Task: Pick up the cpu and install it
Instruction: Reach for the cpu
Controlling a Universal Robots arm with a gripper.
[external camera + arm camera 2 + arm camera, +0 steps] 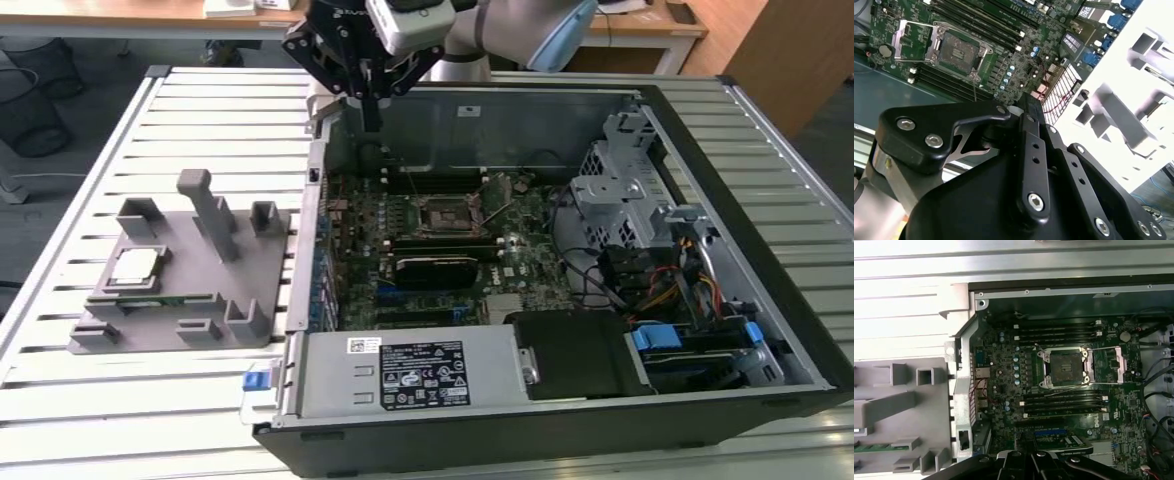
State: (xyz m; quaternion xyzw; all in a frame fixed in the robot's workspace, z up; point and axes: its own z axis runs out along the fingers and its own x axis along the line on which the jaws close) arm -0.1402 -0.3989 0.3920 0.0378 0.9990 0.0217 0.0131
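We are logging the gripper point(371, 121), pinched narrow, hovering above the computer case point(534, 428) edge; the cpu point(135, 266) is lying beside that case.

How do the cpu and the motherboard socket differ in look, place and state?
The cpu has a silvery top plate; the socket is dark inside a metal frame. The cpu lies on the grey fixture outside the computer case, at the exterior view's left; the socket sits on the green motherboard inside it. The cpu is unseated; the socket is empty, its bracket swung open. Both are square and lie flat.
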